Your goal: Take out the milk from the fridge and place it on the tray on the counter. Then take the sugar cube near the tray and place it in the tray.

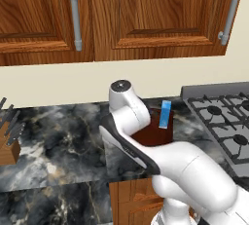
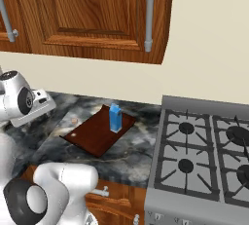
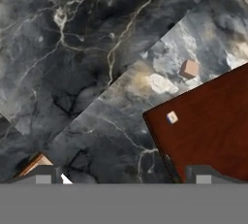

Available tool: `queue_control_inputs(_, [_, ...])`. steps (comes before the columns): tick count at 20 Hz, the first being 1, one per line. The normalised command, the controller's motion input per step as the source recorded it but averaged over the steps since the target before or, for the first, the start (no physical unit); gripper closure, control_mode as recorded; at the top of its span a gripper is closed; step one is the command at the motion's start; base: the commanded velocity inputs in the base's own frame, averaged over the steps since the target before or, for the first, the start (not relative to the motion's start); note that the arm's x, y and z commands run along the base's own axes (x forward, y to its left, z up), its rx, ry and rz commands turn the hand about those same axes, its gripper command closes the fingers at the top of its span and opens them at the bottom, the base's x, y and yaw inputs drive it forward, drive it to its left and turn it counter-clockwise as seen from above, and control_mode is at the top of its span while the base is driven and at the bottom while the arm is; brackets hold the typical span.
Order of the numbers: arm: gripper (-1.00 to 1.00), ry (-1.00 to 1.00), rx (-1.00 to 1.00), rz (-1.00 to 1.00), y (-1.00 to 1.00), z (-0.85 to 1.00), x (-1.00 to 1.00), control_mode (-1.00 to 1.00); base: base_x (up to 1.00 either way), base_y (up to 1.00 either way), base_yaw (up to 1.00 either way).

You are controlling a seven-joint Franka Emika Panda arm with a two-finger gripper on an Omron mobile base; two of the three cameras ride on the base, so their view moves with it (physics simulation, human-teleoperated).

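Above the black marble counter [image 3: 72, 48], the wide-open gripper [image 3: 123, 177] must centre over the small pale sugar cube [image 3: 189, 68] just beside the reddish-brown wooden tray [image 3: 208, 126], where the blue milk carton [image 2: 115, 118] already stands.

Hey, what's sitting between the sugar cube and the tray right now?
Nothing. In the hand view, only bare black marble counter separates the sugar cube from the tray; the cube sits just off the tray's edge.
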Motion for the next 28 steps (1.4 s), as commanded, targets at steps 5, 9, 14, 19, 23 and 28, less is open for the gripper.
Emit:
queue_control_inputs(5, [-1.0,0.09,0.0,0.0,-0.02,-0.13,0.4,-1.0,0.0,0.0,0.0])
queue_control_inputs(9, [-1.0,0.1,0.0,0.0,0.0,-0.29,0.37,-1.0,0.0,0.0,0.0])
queue_control_inputs(14, [-1.0,0.05,0.0,-0.01,-0.01,-0.3,0.36,-1.0,0.0,0.0,0.0])
queue_control_inputs(19, [-1.0,0.0,0.0,0.0,-0.09,-0.07,0.24,-1.0,0.0,0.0,0.0])
queue_control_inputs(23, [-1.0,0.0,0.0,-0.03,-0.01,-0.11,0.24,-1.0,0.0,0.0,0.0])
queue_control_inputs(28, [-1.0,0.0,0.0,-0.02,-0.15,-0.06,0.2,-1.0,0.0,0.0,0.0])
